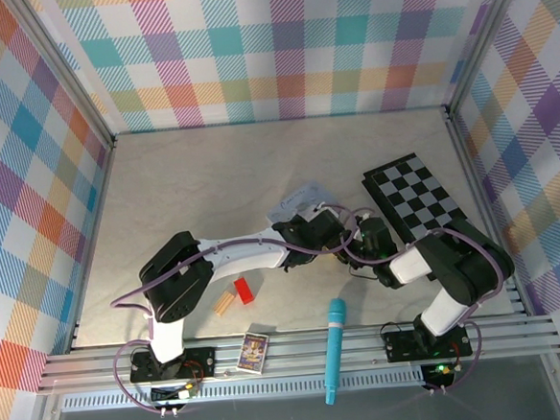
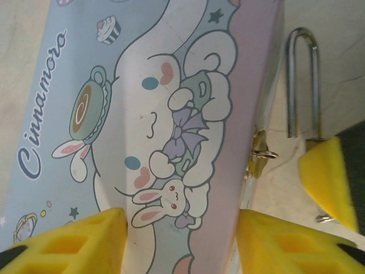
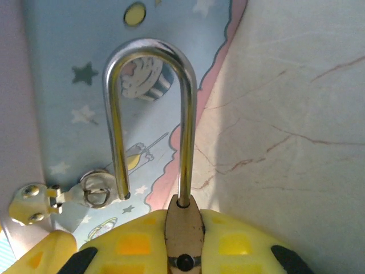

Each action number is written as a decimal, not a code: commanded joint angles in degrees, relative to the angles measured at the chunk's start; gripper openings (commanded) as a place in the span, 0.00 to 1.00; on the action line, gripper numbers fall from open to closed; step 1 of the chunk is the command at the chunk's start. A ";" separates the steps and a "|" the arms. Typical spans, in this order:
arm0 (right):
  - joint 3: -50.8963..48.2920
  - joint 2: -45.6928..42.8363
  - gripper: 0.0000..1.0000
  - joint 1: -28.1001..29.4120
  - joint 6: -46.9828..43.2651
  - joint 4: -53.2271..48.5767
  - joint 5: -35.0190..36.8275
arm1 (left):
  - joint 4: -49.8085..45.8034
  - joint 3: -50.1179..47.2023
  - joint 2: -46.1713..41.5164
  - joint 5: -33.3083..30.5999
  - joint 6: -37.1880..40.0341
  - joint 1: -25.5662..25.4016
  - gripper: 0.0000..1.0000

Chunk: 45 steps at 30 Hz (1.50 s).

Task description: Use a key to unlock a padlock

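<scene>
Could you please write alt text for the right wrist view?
The right gripper clamps the brass padlock, whose silver shackle stands open, one leg free. Behind it lies a pastel cartoon tin with a small hasp, on a beige table.

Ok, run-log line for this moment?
right end effector: shut on padlock | shackle: open, one leg free | left end effector: straddles tin, grip unclear

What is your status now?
Right tool shut on padlock, shackle open. Left tool astride tin, grip unclear. Tin close beside padlock.
</scene>
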 commanded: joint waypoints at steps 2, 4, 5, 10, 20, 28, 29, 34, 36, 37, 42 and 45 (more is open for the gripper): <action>0.57 4.01 0.00 -0.83 -4.92 -19.26 -11.80 | -14.23 -2.41 4.31 -2.43 -5.02 2.67 0.56; 0.79 4.67 0.00 -1.43 -6.82 -22.53 -12.91 | -14.41 -2.50 4.10 -3.88 -5.21 3.46 0.59; 1.93 4.90 0.00 -1.62 -9.07 -26.87 -13.13 | -14.27 -2.71 3.79 -4.69 -5.06 3.79 0.60; 6.89 4.84 0.00 -1.98 -17.19 -44.35 -13.68 | -13.06 -3.64 1.44 -5.43 -3.56 5.39 0.76; 14.75 3.45 0.15 -2.22 -26.29 -66.84 -6.85 | -12.00 -2.08 0.03 -5.86 -2.05 6.68 0.85; 19.52 0.49 0.29 -2.15 -28.95 -77.04 1.75 | -12.99 -1.60 -2.48 -7.84 -2.97 6.75 1.00; 20.22 0.33 0.30 -2.15 -29.30 -78.36 3.34 | -13.13 -1.95 -2.98 -8.16 -3.86 6.75 1.00; 21.37 -0.69 0.35 -2.15 -30.12 -80.31 5.45 | -13.79 -4.08 -5.39 -7.99 -7.57 6.78 1.00; 21.95 -1.50 0.37 -2.14 -30.43 -81.38 6.47 | -13.76 -4.92 -6.85 -7.63 -8.84 6.84 1.00; 22.09 -2.08 0.38 -2.06 -30.69 -81.49 6.61 | -13.60 -5.25 -7.85 -7.06 -9.05 6.84 1.00; 22.04 -8.90 0.50 -2.15 -31.11 -80.19 6.60 | -11.37 -7.33 -14.60 -3.02 -9.93 7.05 1.00; 22.70 -13.12 0.55 -2.14 -33.14 -77.93 4.96 | -9.91 -9.14 -19.47 0.13 -11.41 7.82 1.00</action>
